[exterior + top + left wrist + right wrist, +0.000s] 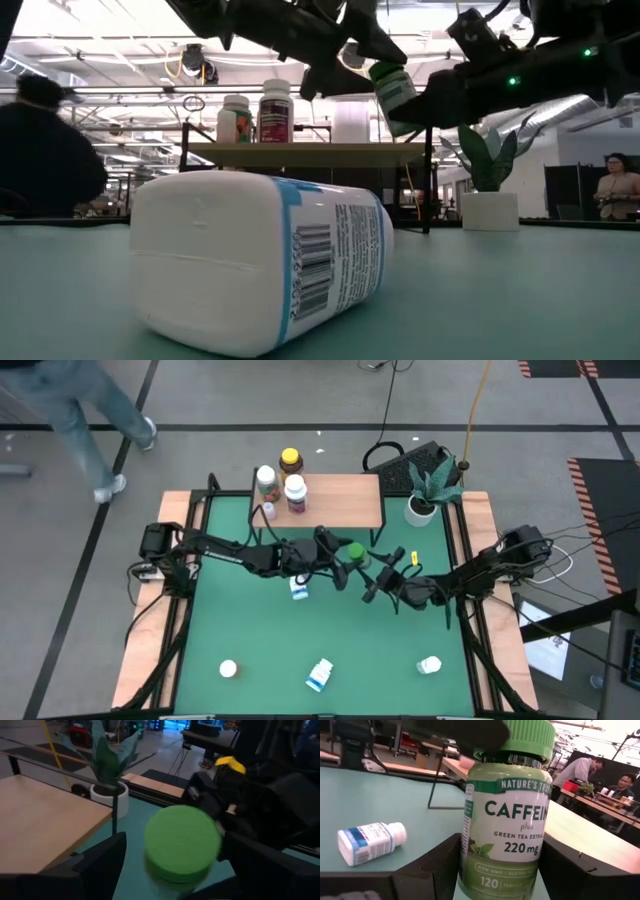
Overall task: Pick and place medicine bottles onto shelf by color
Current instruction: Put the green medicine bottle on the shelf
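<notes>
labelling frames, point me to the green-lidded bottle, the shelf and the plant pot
green-lidded bottle (507, 827): right wrist view, on its front label.
shelf (340, 500): high view, on the bare wood top.
plant pot (419, 513): high view, on its white rim.

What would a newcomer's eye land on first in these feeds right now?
Probably the green-lidded bottle held in mid-air over the mat's middle, the right gripper around its body and the left gripper at its cap. Next, the big white bottle lying on its side, filling the low view.
</notes>
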Robot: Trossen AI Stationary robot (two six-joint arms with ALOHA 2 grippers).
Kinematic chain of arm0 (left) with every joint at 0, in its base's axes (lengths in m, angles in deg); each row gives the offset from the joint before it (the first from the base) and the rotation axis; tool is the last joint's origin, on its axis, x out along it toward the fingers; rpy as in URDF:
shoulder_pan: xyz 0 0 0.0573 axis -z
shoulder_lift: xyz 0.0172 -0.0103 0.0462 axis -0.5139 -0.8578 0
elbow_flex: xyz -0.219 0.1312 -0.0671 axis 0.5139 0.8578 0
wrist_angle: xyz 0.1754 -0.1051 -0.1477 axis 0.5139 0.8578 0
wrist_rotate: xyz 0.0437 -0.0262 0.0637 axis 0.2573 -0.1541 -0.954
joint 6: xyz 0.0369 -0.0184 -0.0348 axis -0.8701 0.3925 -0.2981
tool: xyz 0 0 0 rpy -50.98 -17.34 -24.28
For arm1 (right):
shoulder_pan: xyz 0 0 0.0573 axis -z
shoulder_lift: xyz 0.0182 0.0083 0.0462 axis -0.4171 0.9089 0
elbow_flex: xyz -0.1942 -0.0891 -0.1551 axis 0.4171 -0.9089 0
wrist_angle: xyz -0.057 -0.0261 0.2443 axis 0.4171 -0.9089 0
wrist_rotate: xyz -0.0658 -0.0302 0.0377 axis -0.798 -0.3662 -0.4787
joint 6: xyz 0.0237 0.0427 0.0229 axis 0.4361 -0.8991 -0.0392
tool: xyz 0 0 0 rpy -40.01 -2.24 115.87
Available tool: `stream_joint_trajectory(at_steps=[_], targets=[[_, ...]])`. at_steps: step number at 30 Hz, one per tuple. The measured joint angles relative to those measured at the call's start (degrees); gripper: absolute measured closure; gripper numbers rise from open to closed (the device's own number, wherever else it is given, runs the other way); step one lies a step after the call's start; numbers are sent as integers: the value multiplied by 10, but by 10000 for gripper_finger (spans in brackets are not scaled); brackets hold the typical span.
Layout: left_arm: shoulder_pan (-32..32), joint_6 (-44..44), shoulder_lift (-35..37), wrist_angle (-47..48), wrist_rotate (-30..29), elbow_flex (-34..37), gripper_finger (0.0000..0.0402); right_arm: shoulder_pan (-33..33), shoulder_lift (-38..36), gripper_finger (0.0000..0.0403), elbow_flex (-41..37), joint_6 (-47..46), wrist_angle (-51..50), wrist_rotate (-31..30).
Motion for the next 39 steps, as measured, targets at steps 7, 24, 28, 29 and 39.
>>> stream_joint_trajectory(at_steps=[7,24,28,29,39], targets=[[0,8,0,-1,-20,0,87,0,0,181,0,0,0,0],[0,-17,0,7,-12,-1,187,14,0,170,-1,0,-5,31],[-1,-24,1,16,-10,-1,199,21,0,145,-2,-19,-14,47],[-1,-31,1,18,-8,-1,203,22,0,137,-2,-22,-18,51],[1,-62,3,25,2,-1,192,10,-18,60,-2,-68,-56,140]])
